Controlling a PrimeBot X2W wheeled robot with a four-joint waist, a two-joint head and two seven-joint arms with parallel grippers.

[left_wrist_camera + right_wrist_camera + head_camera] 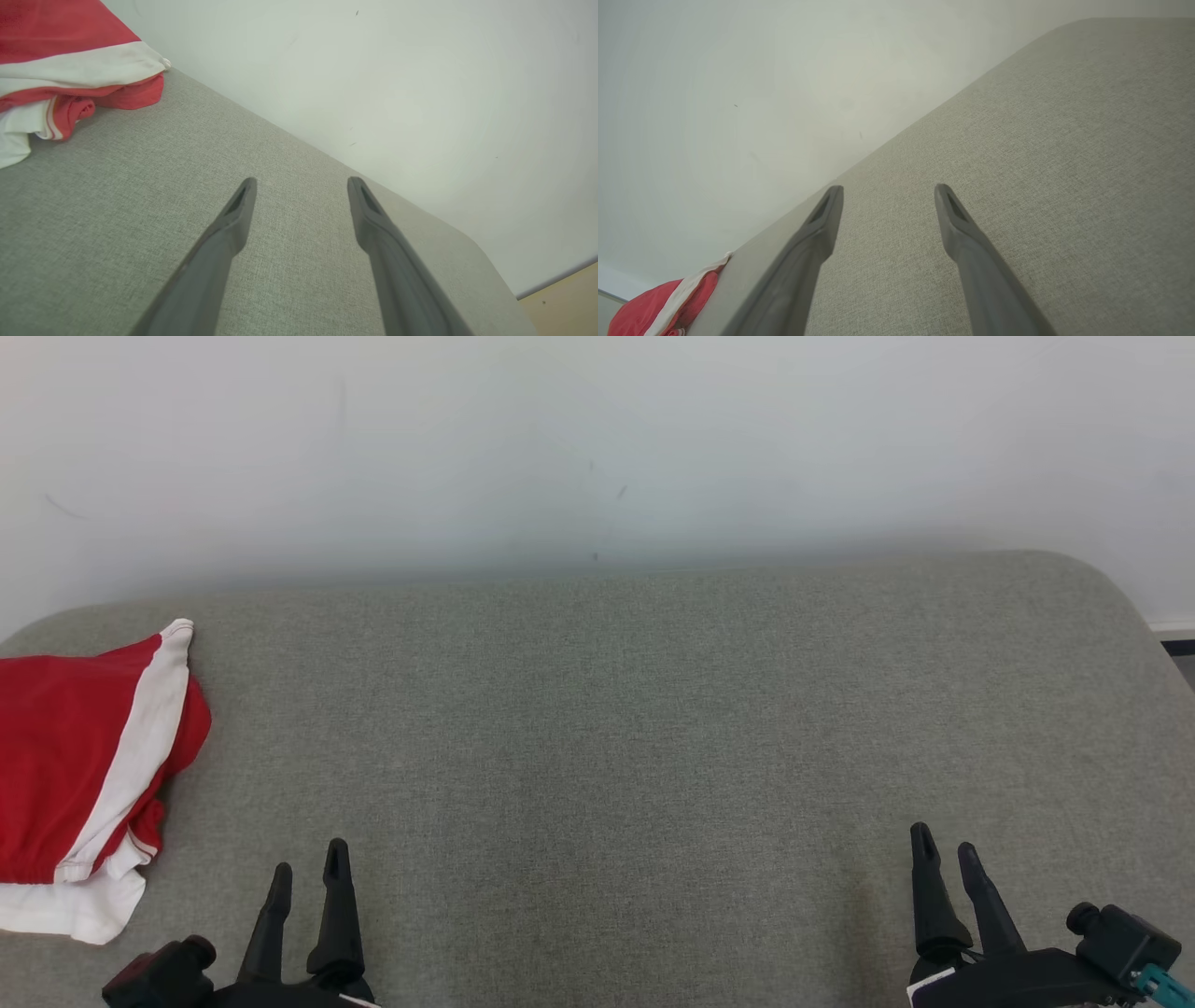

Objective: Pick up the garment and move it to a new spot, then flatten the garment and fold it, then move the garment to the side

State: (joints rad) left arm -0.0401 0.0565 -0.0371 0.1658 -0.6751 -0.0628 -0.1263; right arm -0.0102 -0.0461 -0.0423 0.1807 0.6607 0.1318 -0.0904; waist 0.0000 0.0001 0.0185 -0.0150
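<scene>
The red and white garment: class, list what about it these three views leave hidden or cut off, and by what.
1. Head view: the garment runs off the left edge, so its full shape and type stay unknown.
2. Left wrist view: the frame's top-left corner crops it; upper folds cover the layers beneath.
3. Right wrist view: small, cut by the bottom edge.

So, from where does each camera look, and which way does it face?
Head view: on the head, facing forward and down at the cushion by the wall; garment far left; left jaws lower left, right jaws lower right, open.
Left wrist view: on that wrist, facing along its open jaws toward the wall; garment upper left.
Right wrist view: on that wrist, along its open jaws to the wall; garment bottom left.
Shared: all three show garment, cushion, wall.
</scene>
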